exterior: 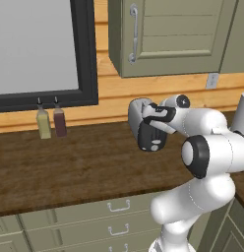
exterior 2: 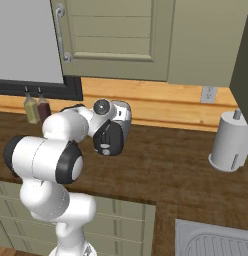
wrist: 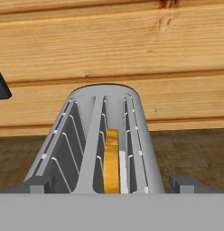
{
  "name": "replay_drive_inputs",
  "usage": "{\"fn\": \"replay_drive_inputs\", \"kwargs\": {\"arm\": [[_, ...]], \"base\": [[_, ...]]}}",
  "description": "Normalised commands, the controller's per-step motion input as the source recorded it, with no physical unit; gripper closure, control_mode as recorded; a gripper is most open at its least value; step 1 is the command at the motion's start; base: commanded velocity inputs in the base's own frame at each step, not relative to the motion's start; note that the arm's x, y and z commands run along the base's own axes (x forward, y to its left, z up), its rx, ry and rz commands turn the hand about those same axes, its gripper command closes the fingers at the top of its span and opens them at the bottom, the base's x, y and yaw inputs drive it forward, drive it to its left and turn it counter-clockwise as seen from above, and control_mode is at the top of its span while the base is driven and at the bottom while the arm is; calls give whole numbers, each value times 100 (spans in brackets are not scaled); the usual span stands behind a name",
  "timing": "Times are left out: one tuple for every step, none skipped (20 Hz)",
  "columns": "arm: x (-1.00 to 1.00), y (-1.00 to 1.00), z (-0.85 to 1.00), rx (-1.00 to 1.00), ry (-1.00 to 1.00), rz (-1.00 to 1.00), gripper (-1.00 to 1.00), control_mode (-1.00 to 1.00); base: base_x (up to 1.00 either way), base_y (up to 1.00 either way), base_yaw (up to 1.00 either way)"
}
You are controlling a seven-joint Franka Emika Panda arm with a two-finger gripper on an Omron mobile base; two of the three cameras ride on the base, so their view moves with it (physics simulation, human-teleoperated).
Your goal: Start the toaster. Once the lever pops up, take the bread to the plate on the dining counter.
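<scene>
I have the gripper (wrist: 112, 184) spread wide with nothing between its fingertips (wrist: 38, 184), which stand at about seven and five o'clock in the hand view, one on each side of the toaster (wrist: 105, 135) just beyond them. The bread (wrist: 111, 160) stands on edge in the slot that sits right of centre, its orange-brown crust toward me and its top below the rim, so I judge it is seated and the starting step is already done. From the base cameras the toaster (exterior: 138, 115) rests on the wood worktop (exterior: 70, 167) close to the plank wall, its glossy black end panel (exterior: 151, 140) facing the robot with the lever (exterior 2: 107, 147) low on that panel, partly masked by my own wrist. To do this well I would keep the hand still, wait for the lever to pop up and only then take the bread. Farther off at ten o'clock in the left base view stand two bottles (exterior: 51, 123).
</scene>
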Motion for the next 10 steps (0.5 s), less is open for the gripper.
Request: {"fn": "replay_drive_inputs", "kwargs": {"arm": [[0,0,0,0,0,0,-100,-100],[0,0,0,0,0,0,-100,-100],[0,0,0,0,0,0,-100,-100],[0,0,0,0,0,0,-100,-100],[0,0,0,0,0,0,-100,-100],[0,0,0,0,0,0,-100,-100],[0,0,0,0,0,0,-100,-100],[0,0,0,0,0,0,-100,-100],[0,0,0,0,0,0,-100,-100],[0,0,0,0,0,0,-100,-100]], "base": [[0,0,0],[0,0,0],[0,0,0],[0,0,0],[0,0,0],[0,0,0],[0,0,0],[0,0,0],[0,0,0],[0,0,0]]}}
